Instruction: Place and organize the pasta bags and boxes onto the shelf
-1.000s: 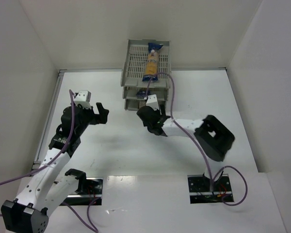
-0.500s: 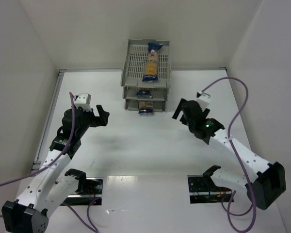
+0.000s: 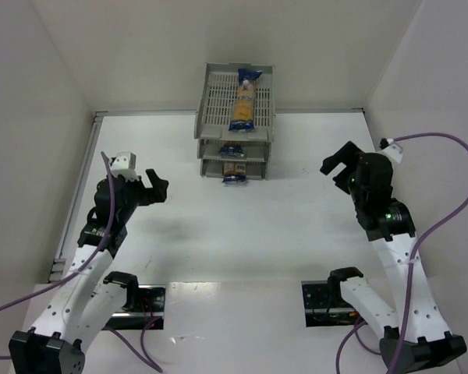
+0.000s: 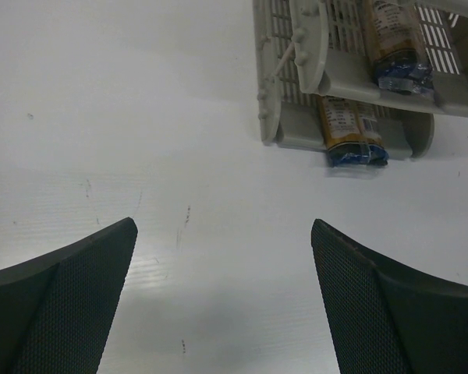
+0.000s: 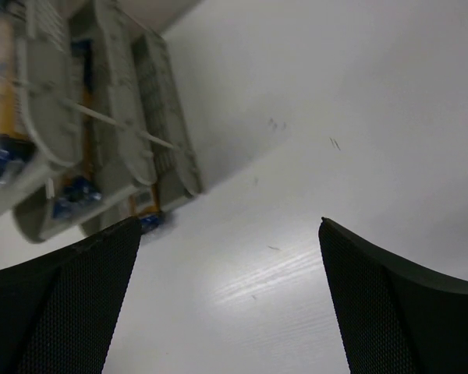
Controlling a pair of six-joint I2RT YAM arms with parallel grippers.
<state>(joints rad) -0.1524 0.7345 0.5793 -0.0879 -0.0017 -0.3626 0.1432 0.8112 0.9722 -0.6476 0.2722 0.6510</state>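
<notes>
Grey shelf (image 3: 210,101), seen from above, carries one packet per tier, laid lengthwise to fit: top packet (image 3: 245,99), middle packet (image 3: 232,149), bottom packet (image 3: 234,173). Left gripper (image 3: 157,187) and right gripper (image 3: 337,160) flank it, well apart.

Left wrist: jaws spread and empty, shelf ahead-right of them (the bottom packet's blue end overhangs).

Right wrist: jaws spread and empty, shelf ahead-left. The sorting looks finished.

Bare tabletop (image 3: 296,210) across mid-frame, passable left to right. At upper centre, blocked by the grey tray rack (image 3: 212,101), lowest packet (image 3: 235,174) jutting forward.
</notes>
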